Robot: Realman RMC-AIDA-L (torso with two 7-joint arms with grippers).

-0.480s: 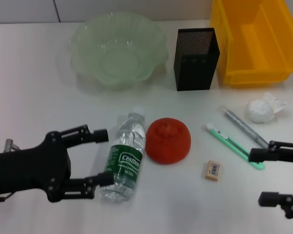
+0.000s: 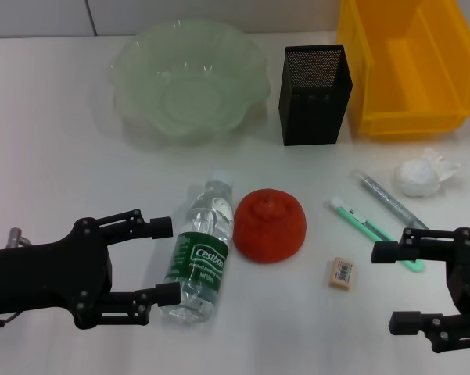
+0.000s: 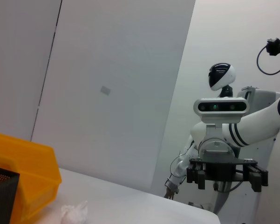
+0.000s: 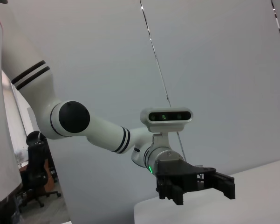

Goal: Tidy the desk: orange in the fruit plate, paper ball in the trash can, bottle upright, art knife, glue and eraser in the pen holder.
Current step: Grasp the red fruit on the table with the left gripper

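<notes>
Desk, head view: two black grippers low in frame, both spread wide, neither holding anything.

Left gripper (image 2: 165, 260) at lower left, arm level, fingertips above the left edge of the lying bottle (image 2: 199, 250). Orange (image 2: 270, 224) just right of the bottle. Right gripper (image 2: 391, 287) at lower right, eraser (image 2: 341, 273) just left of it. Paper ball (image 2: 419, 176) at right, below the trash can (image 2: 407, 62). Fruit plate (image 2: 189, 76) upper centre, nothing in it; pen holder (image 2: 314, 94) beside it, contents not visible.
</notes>
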